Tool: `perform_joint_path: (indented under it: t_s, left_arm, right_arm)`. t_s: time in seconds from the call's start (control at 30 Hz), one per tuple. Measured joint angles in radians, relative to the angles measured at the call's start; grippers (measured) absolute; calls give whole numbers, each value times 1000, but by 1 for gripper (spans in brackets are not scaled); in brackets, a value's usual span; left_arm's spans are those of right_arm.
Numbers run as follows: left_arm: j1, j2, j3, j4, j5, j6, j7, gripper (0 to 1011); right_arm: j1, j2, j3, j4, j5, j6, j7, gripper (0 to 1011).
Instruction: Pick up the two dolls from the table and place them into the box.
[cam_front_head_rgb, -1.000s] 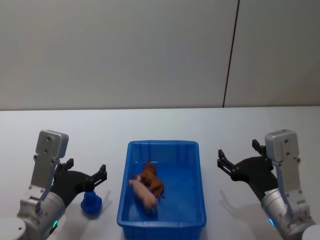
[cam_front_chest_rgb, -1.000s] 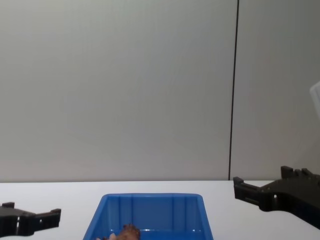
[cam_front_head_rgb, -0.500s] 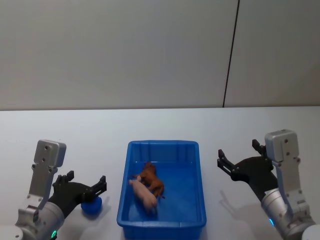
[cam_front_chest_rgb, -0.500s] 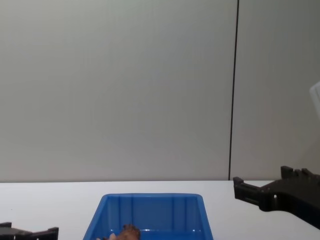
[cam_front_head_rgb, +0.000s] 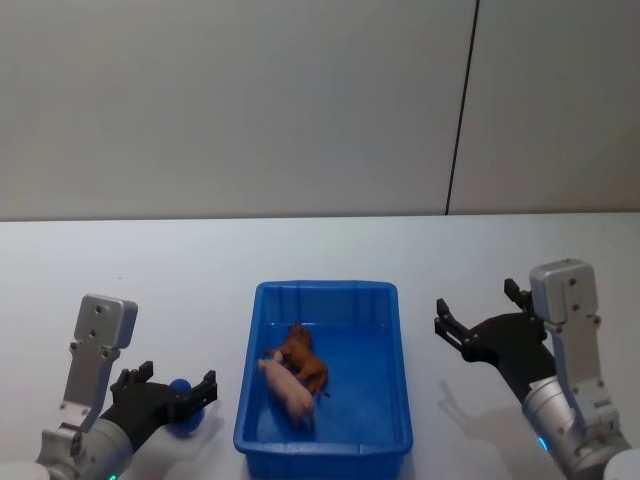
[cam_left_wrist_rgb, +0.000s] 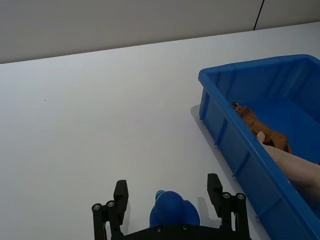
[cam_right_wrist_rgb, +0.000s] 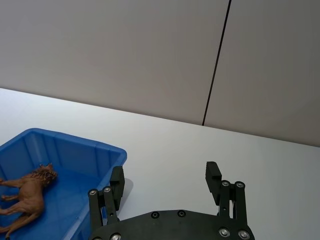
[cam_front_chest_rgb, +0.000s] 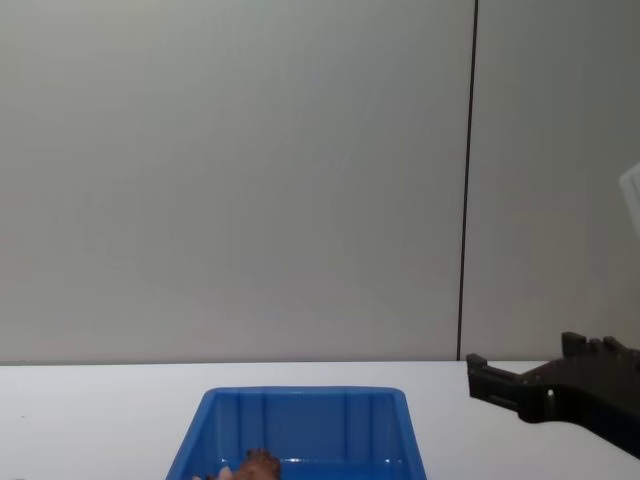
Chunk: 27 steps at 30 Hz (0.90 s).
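Two dolls lie side by side inside the box (cam_front_head_rgb: 323, 440), a bright blue plastic bin near the middle of the white table (cam_front_head_rgb: 320, 250). The reddish-brown doll (cam_front_head_rgb: 303, 360) sits toward the box's centre-left w/ the pale pink doll (cam_front_head_rgb: 288, 390) touching it on the near side, both resting on the bin floor. In the left wrist view the brown one lies on its side close to the box wall, pink body just beside it at the picture's edge. Chest view catches only the brown doll's top above the picture's lower edge, inside the ribbed far wall.

Left of the box, on the tabletop, sits a small blue object (cam_front_head_rgb: 181, 421), rounded and lumpy. The left gripper (cam_front_head_rgb: 178, 398) is low over it, jaws apart, one finger on either side; the left wrist view shows the blue object between the two black fingers w/ gaps both sides, not touching either. It lies near the box's left wall but apart from it.

Right of the box, the right gripper (cam_front_head_rgb: 476, 315) hangs above bare table, jaws wide apart, nothing between them. Its black fingers point toward the far side of the table, well apart from the bin's right rim. Behind the table, a plain grey wall w/ a dark vertical seam.
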Motion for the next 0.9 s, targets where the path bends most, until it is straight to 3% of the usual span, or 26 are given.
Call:
perform_joint_path:
  t_s: [0.13,0.33,0.9]
  left_arm:
    - [-2,-3,0,3,0,6,-2,979]
    - [-8,-13,1,19,-2,16,-6,858]
    - [-10,-26,-1,40,-4,16,-4,325]
  right_arm:
    - [0,0,0,0,0,0,0,1001]
    - [0,0,0,0,0,0,0,1001]
    - [0,0,0,0,0,0,0,1001]
